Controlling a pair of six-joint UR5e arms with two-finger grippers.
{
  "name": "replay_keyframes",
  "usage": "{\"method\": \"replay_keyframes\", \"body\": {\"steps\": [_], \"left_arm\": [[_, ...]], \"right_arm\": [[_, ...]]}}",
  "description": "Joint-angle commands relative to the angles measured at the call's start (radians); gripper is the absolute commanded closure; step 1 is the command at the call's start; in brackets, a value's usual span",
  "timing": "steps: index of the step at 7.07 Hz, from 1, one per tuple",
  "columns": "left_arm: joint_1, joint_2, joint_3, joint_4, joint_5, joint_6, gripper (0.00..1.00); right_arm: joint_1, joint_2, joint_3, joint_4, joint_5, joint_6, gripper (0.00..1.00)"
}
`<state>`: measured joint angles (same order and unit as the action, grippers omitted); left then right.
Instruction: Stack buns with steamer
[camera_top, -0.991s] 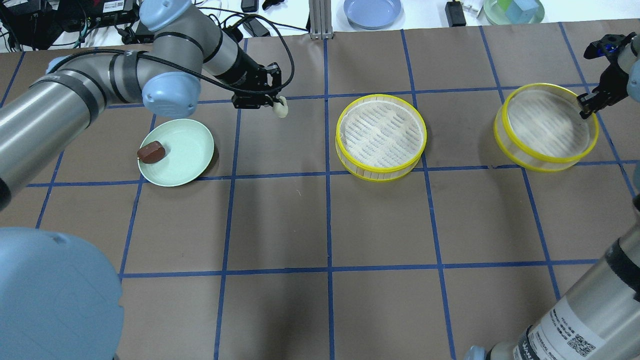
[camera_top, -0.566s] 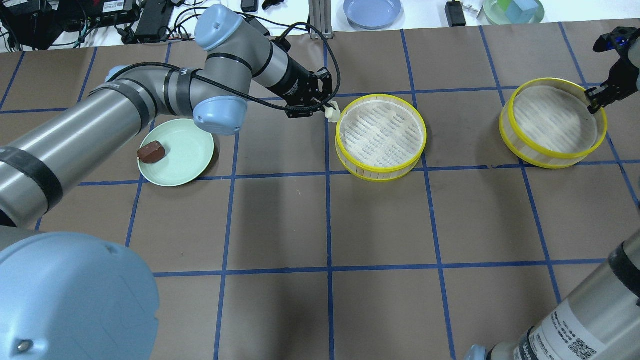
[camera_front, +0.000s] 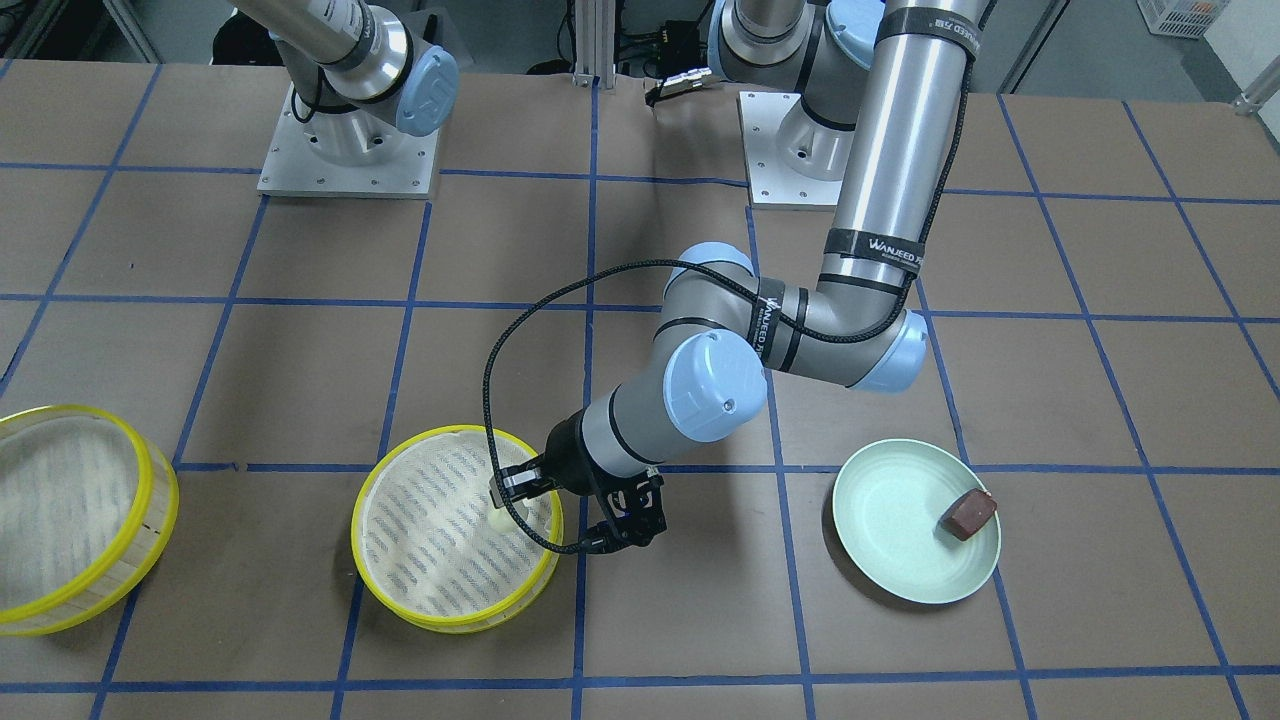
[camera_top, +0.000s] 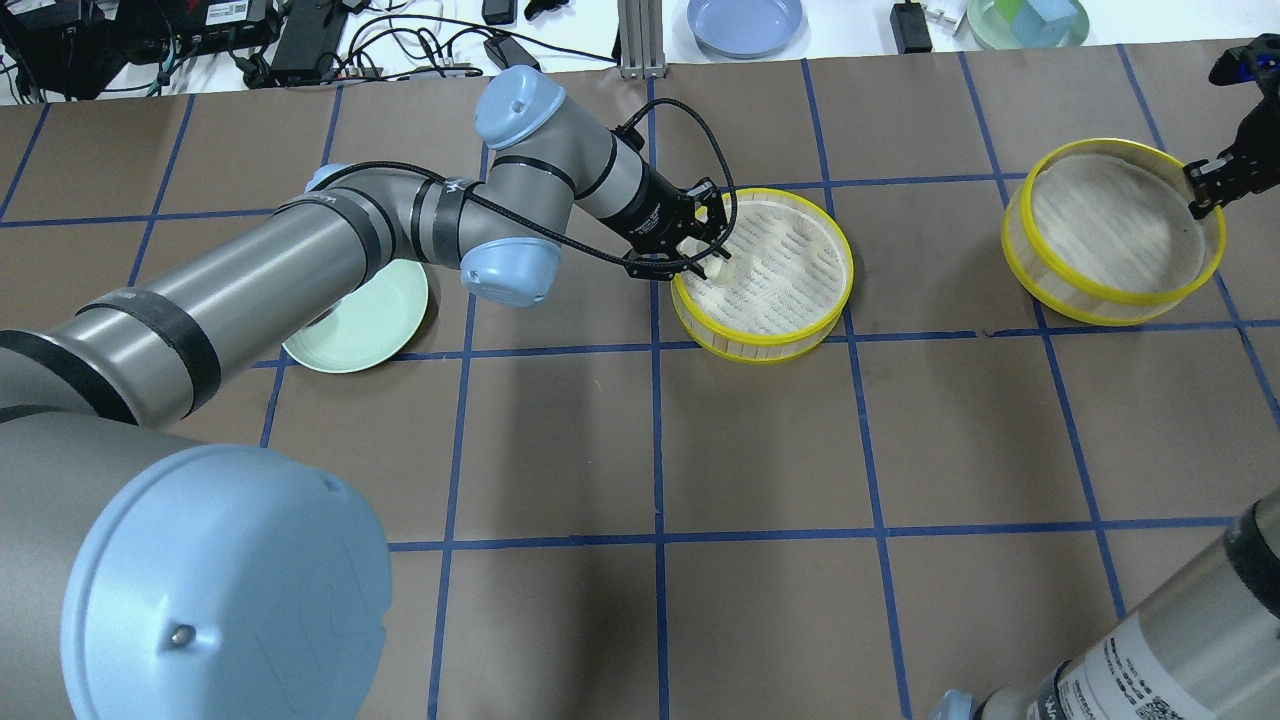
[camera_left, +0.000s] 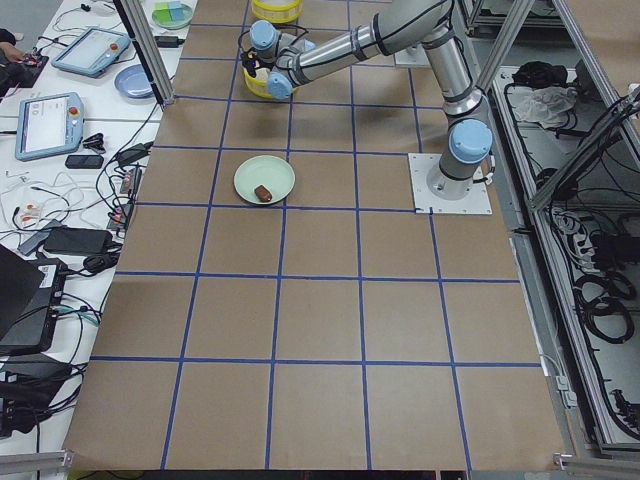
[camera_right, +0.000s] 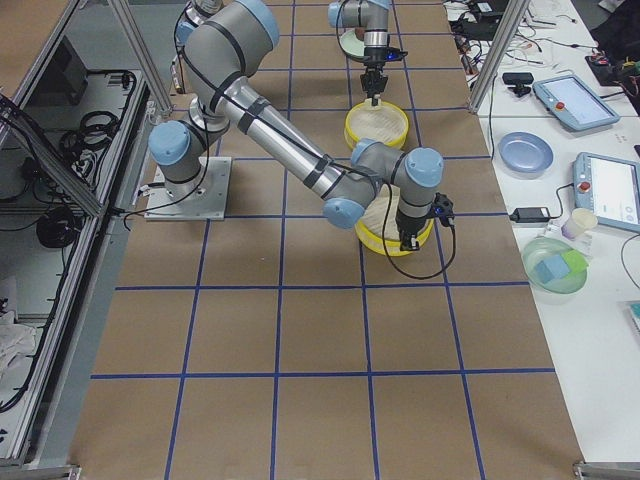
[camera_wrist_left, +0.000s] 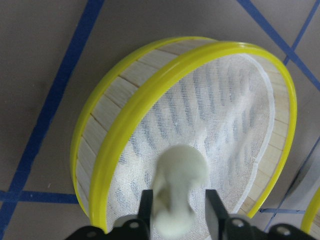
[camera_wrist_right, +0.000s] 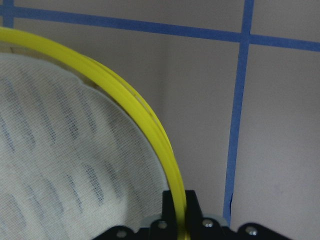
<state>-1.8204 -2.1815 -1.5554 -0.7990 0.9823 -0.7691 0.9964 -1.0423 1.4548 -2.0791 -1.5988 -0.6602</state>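
Observation:
My left gripper (camera_top: 706, 260) is opening to release the cream-white bun (camera_top: 718, 274) just inside the left rim of the middle yellow-rimmed steamer tray (camera_top: 765, 346). The left wrist view shows the bun (camera_wrist_left: 177, 185) between the fingers above the tray's cloth lining. The dark reddish-brown bun (camera_front: 968, 515) lies on the pale green plate (camera_front: 885, 545); my left arm hides it in the overhead view. My right gripper (camera_top: 1200, 188) is shut on the far right rim of the second steamer tray (camera_top: 1105, 298), which is tilted. Its fingers pinch the yellow rim (camera_wrist_right: 179, 200).
A blue plate (camera_top: 745, 22), a green bowl with blocks (camera_top: 1028, 20) and cables lie beyond the table's far edge. My left arm stretches over the plate (camera_top: 352, 340). Bare brown table with blue grid lines lies in front of both trays.
My left arm swung right with the cream-white bun, from over bare table to over the middle tray's near-left rim. My right gripper shifted the second tray slightly farther back.

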Motion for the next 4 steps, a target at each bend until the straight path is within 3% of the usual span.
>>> {"method": "replay_keyframes", "body": {"steps": [1, 4], "left_arm": [[-0.002, -0.001, 0.001, 0.0, -0.001, -0.024, 0.0], [0.032, 0.096, 0.053, -0.058, 0.025, -0.015, 0.0]], "right_arm": [[0.007, -0.031, 0.009, 0.02, 0.002, 0.078, 1.0], [0.111, -0.152, 0.096, 0.036, -0.007, 0.28, 1.0]]}}
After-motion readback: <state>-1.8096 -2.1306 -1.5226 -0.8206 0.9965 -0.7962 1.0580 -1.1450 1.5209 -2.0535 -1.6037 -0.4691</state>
